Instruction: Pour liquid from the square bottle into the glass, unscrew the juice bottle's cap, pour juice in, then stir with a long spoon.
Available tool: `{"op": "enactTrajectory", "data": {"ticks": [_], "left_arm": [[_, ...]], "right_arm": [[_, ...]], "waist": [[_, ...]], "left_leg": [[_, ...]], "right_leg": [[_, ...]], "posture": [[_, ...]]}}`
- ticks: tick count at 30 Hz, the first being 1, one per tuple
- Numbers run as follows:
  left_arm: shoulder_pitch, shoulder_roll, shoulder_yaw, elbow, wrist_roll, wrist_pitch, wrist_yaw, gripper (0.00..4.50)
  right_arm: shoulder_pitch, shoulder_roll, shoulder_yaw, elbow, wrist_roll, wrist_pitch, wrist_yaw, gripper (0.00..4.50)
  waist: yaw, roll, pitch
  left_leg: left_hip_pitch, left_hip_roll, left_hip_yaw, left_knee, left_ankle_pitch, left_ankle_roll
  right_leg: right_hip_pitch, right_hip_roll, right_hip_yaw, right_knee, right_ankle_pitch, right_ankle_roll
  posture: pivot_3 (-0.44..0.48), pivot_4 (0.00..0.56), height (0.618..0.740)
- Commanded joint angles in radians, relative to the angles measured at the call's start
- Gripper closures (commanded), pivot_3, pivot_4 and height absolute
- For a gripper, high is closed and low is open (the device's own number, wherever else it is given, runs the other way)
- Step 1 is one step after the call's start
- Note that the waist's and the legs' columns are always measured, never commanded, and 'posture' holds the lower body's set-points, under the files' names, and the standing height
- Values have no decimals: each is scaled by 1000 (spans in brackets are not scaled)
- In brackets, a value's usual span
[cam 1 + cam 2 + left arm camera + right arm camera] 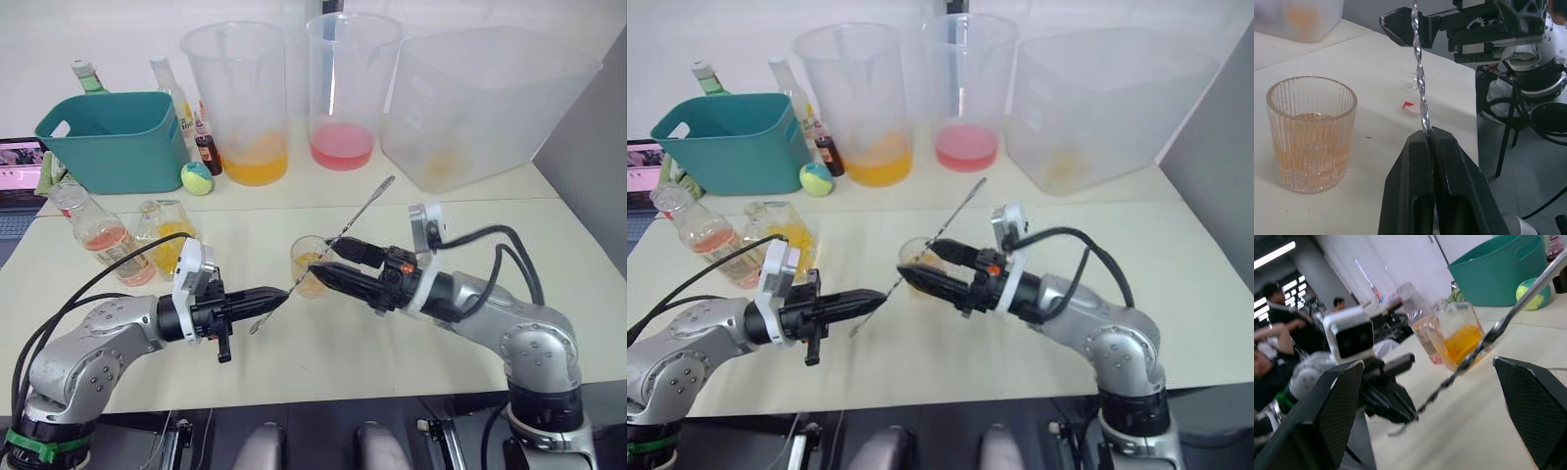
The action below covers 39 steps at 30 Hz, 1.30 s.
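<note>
My left gripper is shut on the lower end of the long spoon, whose twisted stem slants up and away to the right over the table. My right gripper is open, one finger on each side of the stem without closing on it. The glass, ribbed and holding some orange liquid, stands just behind the right fingertips. The square bottle and the juice bottle stand at the left, the juice bottle with its neck open. A white cap with a red mark lies on the table.
A teal basket and a green ball are at the back left. Two tall pitchers and a big clear tub line the back. A laptop is at far left. People are in the background.
</note>
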Motion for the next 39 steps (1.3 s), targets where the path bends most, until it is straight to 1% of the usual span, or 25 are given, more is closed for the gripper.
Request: {"op": "enactTrajectory", "data": {"ticks": [1, 5, 8, 18, 19, 25, 29, 33, 38, 39], "left_arm": [[-10, -4, -4, -27, 5, -9, 14, 4453], [-15, -8, -8, -25, 13, -12, 24, 4453], [-24, -14, -9, -23, 15, -14, 31, 4500], [-25, -14, -17, -17, 32, -30, 16, 4500], [-23, -14, -16, -18, 32, -31, 17, 4500], [-24, -14, -14, -16, 43, -39, 21, 4500], [-26, -22, -7, -7, 18, -26, 22, 3243], [-24, -19, 4, 3, 21, -30, 30, 1865], [24, 14, 28, 68, 109, -101, 2, 195], [38, 23, 25, 72, 135, -124, -9, 67]], "right_arm": [[-23, -7, -58, -8, 172, -11, -85, 0], [-27, -29, -56, -5, 251, -16, -131, 0], [-20, -43, -44, -12, 270, -18, -141, 878], [-26, -54, -23, 3, 254, -33, -150, 4314], [-25, -55, -23, 3, 255, -34, -151, 4460], [-27, -61, -23, 9, 250, -47, -150, 4460], [-38, -66, -31, 16, 247, -53, -143, 4500], [-54, -74, -41, 20, 240, -60, -137, 4500], [-144, -97, -97, 45, 242, -102, -136, 4500], [-165, -105, -104, 50, 247, -102, -138, 4500]], "waist": [[-2, 0, 0], [-5, 0, 0], [-5, 0, 0], [-5, 0, 0], [-5, 0, 0], [-5, 0, 0], [-5, 0, 0], [-5, 0, 0], [-6, 0, 0], [-6, 0, 0]], "left_leg": [[0, 0, 0, 0, 0, 0], [0, 1, 1, 0, 0, 0], [0, 1, 2, 0, 0, 0], [0, 1, 9, 0, 0, 0], [0, 1, 9, 0, 0, 0], [0, 1, 9, 0, 0, 0], [0, 1, 9, 0, 0, 0], [0, 1, 9, 0, 0, 0], [0, 2, 9, 0, 0, 0], [0, 2, 9, 0, 0, 0]], "right_leg": [[0, 0, 0, 0, 0, 0], [0, 1, 0, 0, 0, 0], [0, 1, 0, 0, 0, 0], [0, 1, 0, 0, 0, 0], [0, 1, 0, 0, 0, 0], [0, 2, 0, 0, 0, 0], [0, 1, 0, 0, 0, 0], [0, 1, 0, 0, 0, 0], [0, 2, 0, 0, 0, 0], [0, 2, 0, 0, 0, 0]], "posture": [[0, 150, 729], [0, 150, 729], [0, 150, 729], [0, 150, 729], [0, 150, 729], [0, 150, 729], [0, 150, 729], [0, 150, 729], [0, 150, 729], [0, 150, 729]]}}
